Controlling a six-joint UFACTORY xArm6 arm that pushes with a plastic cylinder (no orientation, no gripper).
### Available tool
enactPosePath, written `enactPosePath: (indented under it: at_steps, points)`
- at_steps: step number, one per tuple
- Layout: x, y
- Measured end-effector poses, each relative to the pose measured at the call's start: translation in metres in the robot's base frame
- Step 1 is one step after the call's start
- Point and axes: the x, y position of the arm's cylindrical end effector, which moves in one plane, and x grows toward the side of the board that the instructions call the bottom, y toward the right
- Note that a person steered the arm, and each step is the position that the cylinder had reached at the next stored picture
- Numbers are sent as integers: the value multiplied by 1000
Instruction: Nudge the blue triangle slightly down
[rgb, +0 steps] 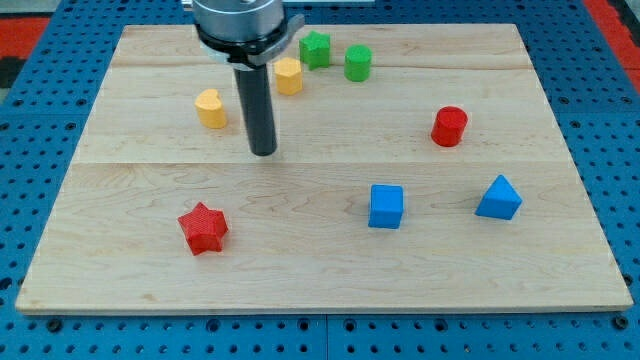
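The blue triangle lies at the view's right, in the lower half of the wooden board. My tip rests on the board left of centre, far to the left of the blue triangle and a little above its level. A blue cube sits between them, to the left of the triangle. The rod comes down from the arm's head at the view's top.
A yellow heart-shaped block lies just left of my tip, a yellow hexagonal block just above right. A green star and a green cylinder sit at the top. A red cylinder sits above the triangle. A red star sits at lower left.
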Motion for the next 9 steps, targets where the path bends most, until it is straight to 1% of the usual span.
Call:
enactPosePath:
  at_steps: [3, 5, 8, 9]
  points:
    - [9, 60]
    - [9, 85]
    - [19, 178]
    - [19, 190]
